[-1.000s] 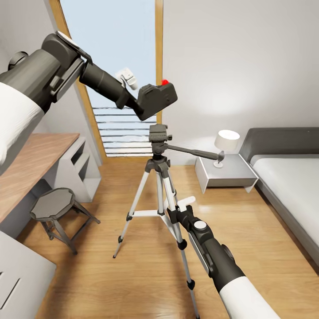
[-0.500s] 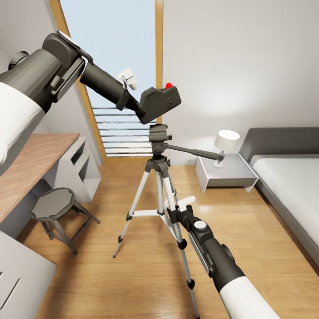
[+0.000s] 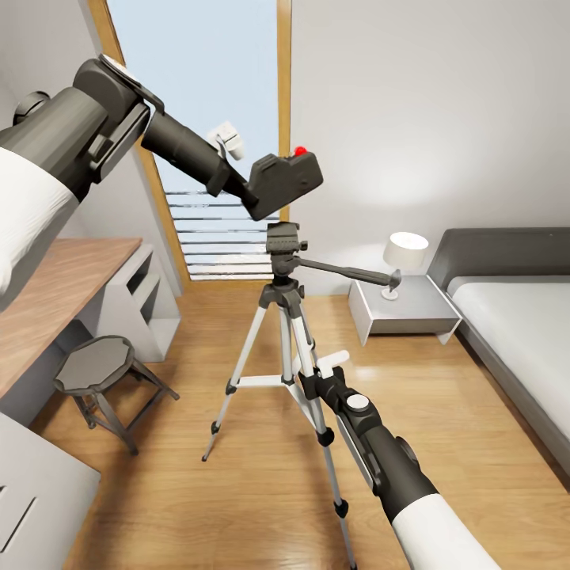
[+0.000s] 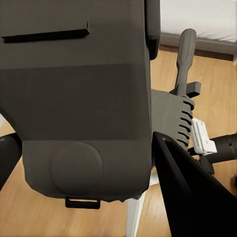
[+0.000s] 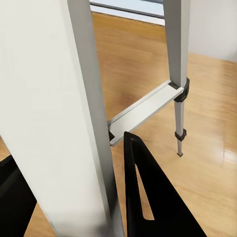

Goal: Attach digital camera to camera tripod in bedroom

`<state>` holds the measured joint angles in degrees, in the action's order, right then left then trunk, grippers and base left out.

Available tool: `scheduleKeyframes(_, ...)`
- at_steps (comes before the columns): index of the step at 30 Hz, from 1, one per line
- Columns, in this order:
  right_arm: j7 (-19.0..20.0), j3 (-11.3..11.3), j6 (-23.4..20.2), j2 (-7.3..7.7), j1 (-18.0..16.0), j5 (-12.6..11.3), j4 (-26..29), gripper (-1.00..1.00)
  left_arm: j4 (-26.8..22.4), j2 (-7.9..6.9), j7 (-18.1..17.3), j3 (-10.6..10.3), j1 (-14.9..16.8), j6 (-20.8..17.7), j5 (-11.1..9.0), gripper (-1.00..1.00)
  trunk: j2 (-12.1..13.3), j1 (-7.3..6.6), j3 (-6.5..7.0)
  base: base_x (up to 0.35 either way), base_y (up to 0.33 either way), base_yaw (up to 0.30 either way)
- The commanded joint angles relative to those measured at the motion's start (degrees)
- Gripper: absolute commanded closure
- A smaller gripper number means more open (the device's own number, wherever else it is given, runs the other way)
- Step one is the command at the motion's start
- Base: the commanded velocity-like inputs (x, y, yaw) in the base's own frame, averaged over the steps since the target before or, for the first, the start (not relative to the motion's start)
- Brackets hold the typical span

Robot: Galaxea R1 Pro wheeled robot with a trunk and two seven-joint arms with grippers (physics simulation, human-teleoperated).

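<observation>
My left gripper (image 3: 259, 187) is shut on the digital camera (image 3: 286, 177), a black box with a red button on top. I hold it slightly tilted in the air, just above the black head of the camera tripod (image 3: 283, 238) and apart from it. The left wrist view shows the camera's body (image 4: 79, 98) close up, with the tripod head and pan handle (image 4: 183, 54) beyond it. The tripod stands on the wood floor before the window. Low down, my right gripper (image 3: 308, 381) is shut around one silver tripod leg (image 5: 54, 98), a black finger (image 5: 148, 197) on each side.
A grey stool (image 3: 99, 362) stands left of the tripod beside the wooden desk (image 3: 55, 285). At the right are a grey nightstand (image 3: 408, 315) with a white lamp (image 3: 405, 252) and the bed (image 3: 522, 317). The tall window (image 3: 206, 119) is behind.
The camera in my left gripper has shifted slightly to the right and tilted a little over the tripod head. The right arm and the tripod have not moved.
</observation>
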<state>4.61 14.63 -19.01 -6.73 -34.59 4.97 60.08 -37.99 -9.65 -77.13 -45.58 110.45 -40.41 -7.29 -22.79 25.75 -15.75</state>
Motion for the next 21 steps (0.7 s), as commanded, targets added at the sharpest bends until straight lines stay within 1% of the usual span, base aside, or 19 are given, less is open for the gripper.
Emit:
scheduleKeyframes(1, 0.3, 0.0, -0.3, -0.03, -0.1, 0.5, 0.1, 1.00, 0.1, -0.13, 0.0, -0.3, 0.1, -0.5, -0.6, 1.00, -0.1, 0.03, -0.11, 0.000, 0.000, 0.000)
scheduleKeyframes(8, 0.3, 0.0, -0.3, -0.03, 0.0, 0.5, 0.1, 1.00, 0.8, -0.78, -0.2, -0.3, 0.1, -0.4, -0.8, 1.00, -0.1, 0.03, -0.11, 0.000, 0.000, 0.000)
scheduleKeyframes(14, 0.3, 0.0, -0.3, -0.03, -0.1, 0.5, 0.1, 1.00, 0.1, -1.09, -0.2, -0.4, 0.1, -0.2, -0.7, 1.00, -0.1, 0.03, -0.11, 0.000, 0.000, 0.000)
scheduleKeyframes(21, 0.3, -0.1, -0.3, -0.03, -0.1, 0.5, 0.1, 1.00, -0.3, -1.52, 0.3, -1.1, 0.1, -0.2, -0.3, 1.00, -0.1, 0.03, -0.11, 0.000, 0.000, 0.000)
